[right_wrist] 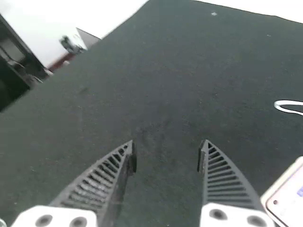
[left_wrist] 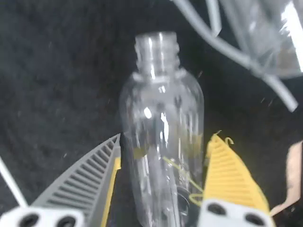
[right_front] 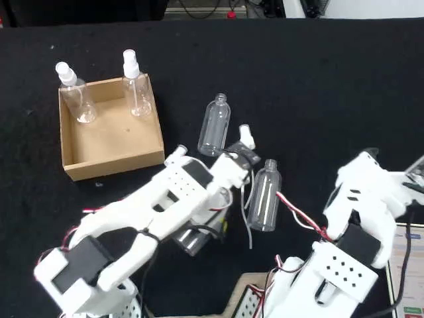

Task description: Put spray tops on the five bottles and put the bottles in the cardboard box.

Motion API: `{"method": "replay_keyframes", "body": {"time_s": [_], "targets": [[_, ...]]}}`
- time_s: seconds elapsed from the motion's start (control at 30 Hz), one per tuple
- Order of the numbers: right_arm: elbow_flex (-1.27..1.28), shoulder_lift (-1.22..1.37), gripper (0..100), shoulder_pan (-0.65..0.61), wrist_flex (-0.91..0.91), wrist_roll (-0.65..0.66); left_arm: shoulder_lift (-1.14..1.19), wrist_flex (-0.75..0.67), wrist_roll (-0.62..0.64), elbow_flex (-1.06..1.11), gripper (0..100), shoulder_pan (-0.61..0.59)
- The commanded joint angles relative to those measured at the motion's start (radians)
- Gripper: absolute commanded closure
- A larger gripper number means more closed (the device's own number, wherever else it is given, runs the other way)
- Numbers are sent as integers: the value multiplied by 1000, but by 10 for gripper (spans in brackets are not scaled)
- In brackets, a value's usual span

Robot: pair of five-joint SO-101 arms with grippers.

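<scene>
From above, a cardboard box [right_front: 112, 162] sits at the left of the black table [right_front: 318, 79]. One topped bottle [right_front: 81, 101] and a second topped bottle [right_front: 137, 91] are at its far wall. Just off the box's right corner an open-necked bottle [right_front: 214, 126] lies on the cloth, with a loose spray top [right_front: 246, 136] beside it. A further bare bottle [right_front: 265, 197] lies nearby, and a thin grey tube [right_front: 248, 225] trails next to that one. The left arm [right_front: 172, 199] stretches from the near edge across the middle of the table, its wrist above these pieces. The right arm [right_front: 361, 199] stands well apart at the right, near a flat screen device [right_front: 407, 278]. The left wrist camera looks along the left gripper [left_wrist: 166, 137], whose grey finger [left_wrist: 90, 179] and yellow finger [left_wrist: 227, 175] stand open on either side of a clear uncapped bottle [left_wrist: 161, 118]. Its threaded neck points away from the wrist over the dark cloth; the bottle rests on the table. The thin grey tube [left_wrist: 236, 54] and part of another clear bottle [left_wrist: 270, 33] lie just beyond. The right wrist camera shows the right gripper [right_wrist: 168, 144] with jaws spread wide and nothing between them, hanging over the black cloth, a corner of the flat screen device [right_wrist: 284, 198] at the edge.
</scene>
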Motion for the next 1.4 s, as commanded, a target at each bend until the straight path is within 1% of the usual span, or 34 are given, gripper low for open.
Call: {"method": "replay_keyframes", "body": {"time_s": [0.0,0.07,0.13,0.27,0.43,0.5,0.6,0.73,0.87,0.93,1.03,1.17,1.23,1.37], "targets": [[-8,-1,787,-43,21,0,-129,-5,-74,76,822,-74],[-8,-1,786,-54,29,0,-173,-3,-98,120,855,-105],[-7,-1,786,-57,31,0,-227,44,-141,154,847,-150],[-2,-1,786,-60,43,0,-353,155,-245,189,803,-251],[7,-1,786,-135,69,0,-500,318,-387,211,724,-337],[7,-1,786,-181,91,2,-551,330,-431,262,700,-364],[15,-1,786,-242,94,35,-612,279,-465,367,687,-390],[35,-1,786,-288,89,48,-671,249,-459,424,685,-381],[41,-1,786,-299,87,49,-686,239,-450,361,685,-381],[41,-1,786,-298,87,49,-686,239,-422,335,685,-377],[41,-1,786,-298,87,49,-686,250,-436,340,685,-315],[42,-1,786,-298,91,49,-686,256,-508,398,685,-211],[42,-1,786,-298,92,49,-686,216,-516,424,685,-193],[42,-1,786,-298,92,49,-686,132,-517,476,685,-196]]}}
